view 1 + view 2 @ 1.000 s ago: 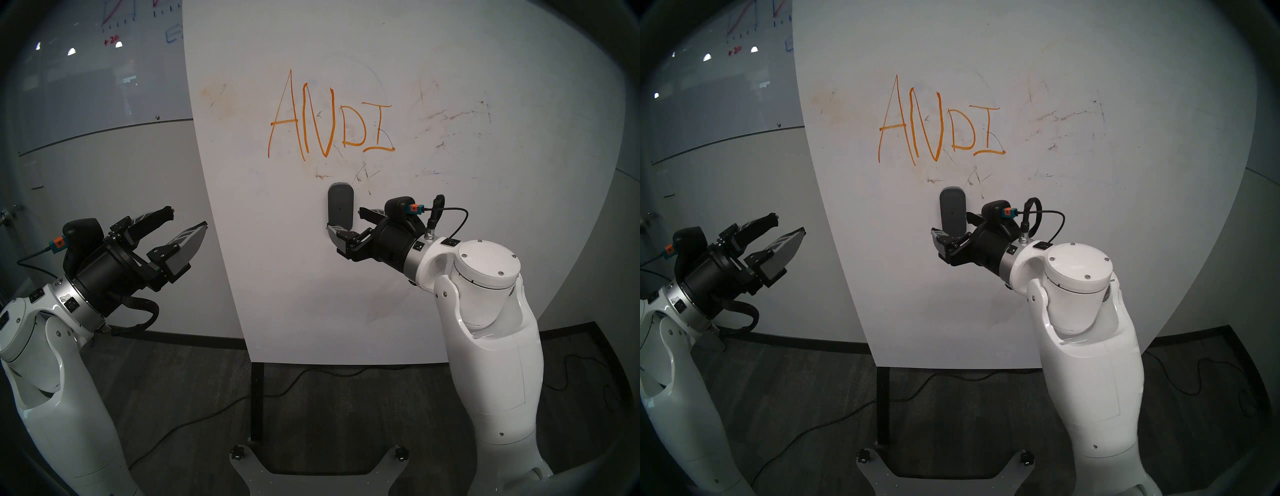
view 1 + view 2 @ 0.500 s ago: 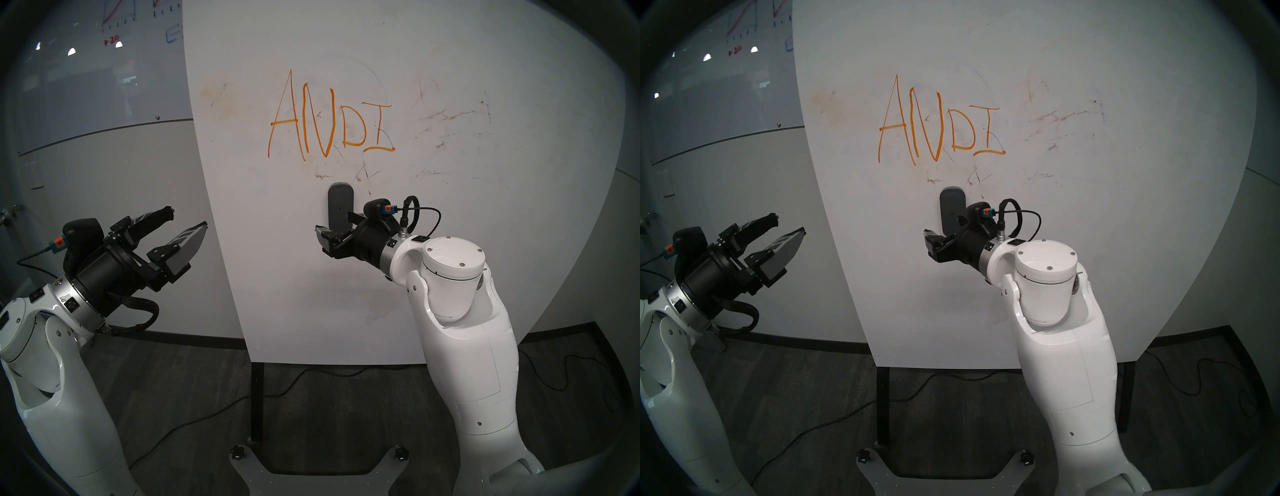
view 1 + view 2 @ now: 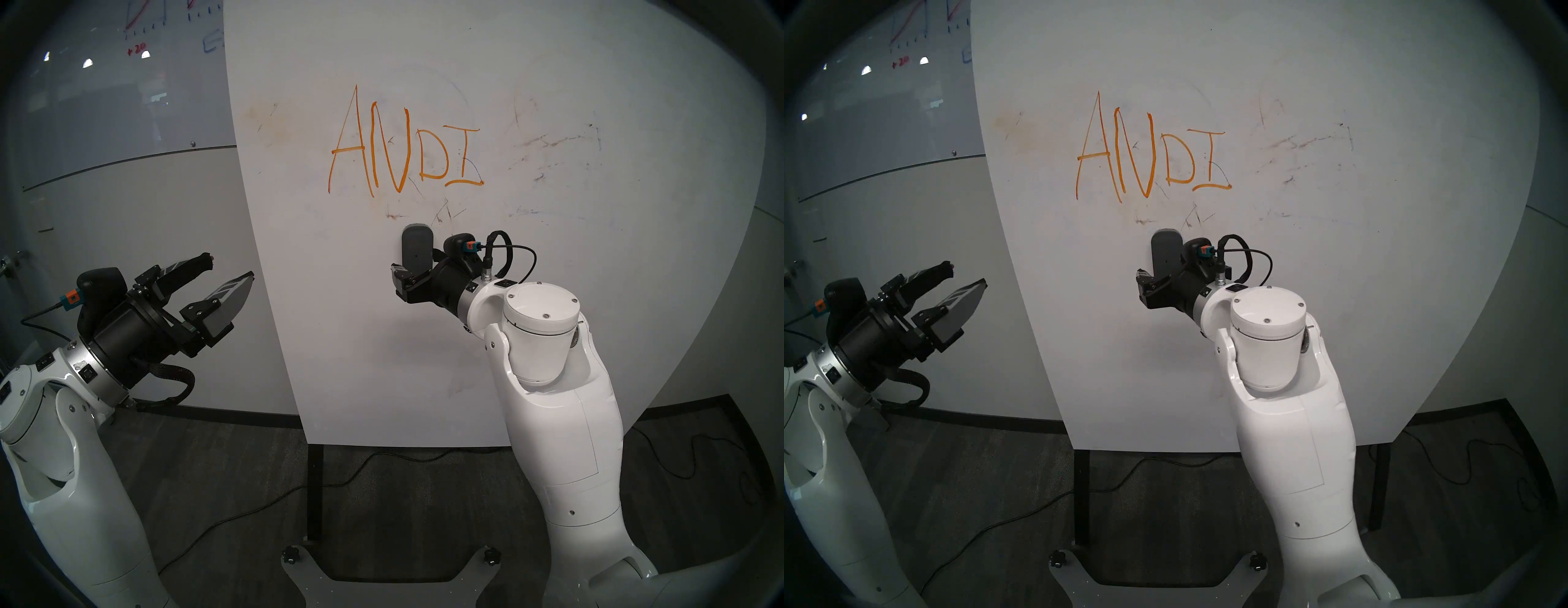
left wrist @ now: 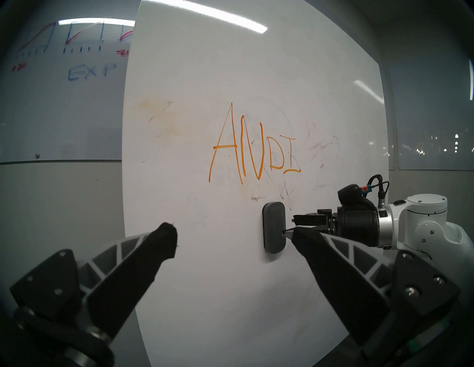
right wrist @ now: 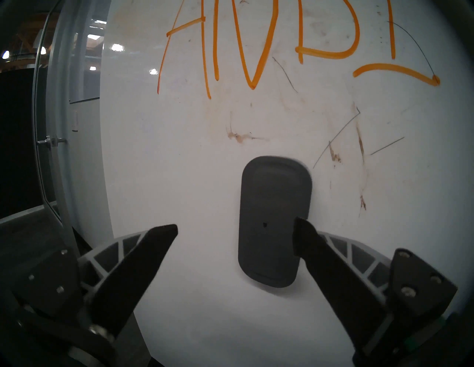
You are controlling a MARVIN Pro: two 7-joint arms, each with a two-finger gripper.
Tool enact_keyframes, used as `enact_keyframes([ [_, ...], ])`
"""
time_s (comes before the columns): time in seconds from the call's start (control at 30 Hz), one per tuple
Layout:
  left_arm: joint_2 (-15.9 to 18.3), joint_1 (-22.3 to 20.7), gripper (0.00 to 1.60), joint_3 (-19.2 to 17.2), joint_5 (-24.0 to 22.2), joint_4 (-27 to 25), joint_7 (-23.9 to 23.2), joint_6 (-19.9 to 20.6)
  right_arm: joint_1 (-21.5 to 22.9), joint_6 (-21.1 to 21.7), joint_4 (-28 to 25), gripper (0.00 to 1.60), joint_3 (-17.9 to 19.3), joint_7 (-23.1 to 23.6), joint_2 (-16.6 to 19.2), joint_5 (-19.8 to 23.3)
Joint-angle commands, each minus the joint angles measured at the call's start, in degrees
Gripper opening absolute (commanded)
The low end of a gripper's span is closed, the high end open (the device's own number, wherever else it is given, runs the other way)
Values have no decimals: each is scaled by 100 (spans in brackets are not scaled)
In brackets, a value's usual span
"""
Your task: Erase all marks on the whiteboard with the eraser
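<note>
The whiteboard (image 3: 551,339) is the landmark here: a big white panel standing upright on black legs (image 3: 315,492), facing the robot. On its upper middle sit the marks (image 3: 405,146), orange letters spelling ANDI, all untouched. Below the letters, and apart from them, the eraser (image 3: 417,250) clings upright to the board face, long axis vertical, so none of the wiping has begun.

The right claw (image 5: 236,230) is level with the lower half of the eraser and spread wide, holding nothing. In the right wrist view its right finger (image 5: 302,235) overlaps the eraser's right edge, while the other finger stands over bare board well to the eraser's left; whether that right tip already touches the block cannot be told. The step in hand looks like the grasp. To do it well, I would shift the claw rightward along the board until the eraser sits midway between the fingers, push in until the tips bracket its two long sides, then close squarely across the narrow width. Closing off-centre risks sliding or twisting the block on the board, or knocking it loose. Gripping near the centre dot should keep the pad flat for the upward strokes through the letters.

The left claw (image 3: 231,271) hangs off the board's left edge, also spread wide and empty, well away from the eraser.

No containers are in view, so nothing is held in any.
</note>
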Motion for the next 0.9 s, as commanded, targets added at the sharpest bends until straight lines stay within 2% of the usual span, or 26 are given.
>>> enact_keyframes([
  [0.0, 11, -13, 160, 13, 10, -95, 6, 15, 190, 327, 19, 160, 158, -210, -446, 141],
  [0.5, -6, -28, 160, 7, 36, -95, -21, 21, 386, 616, 225, 160, 198, -456, -786, 264],
  [0.67, -13, -34, 160, 4, 47, -95, -32, 23, 440, 765, 295, 160, 177, -684, -943, 219],
  [0.87, -20, -40, 160, 2, 57, -95, -41, 25, 431, 690, 364, 160, 106, -951, -993, 88],
])
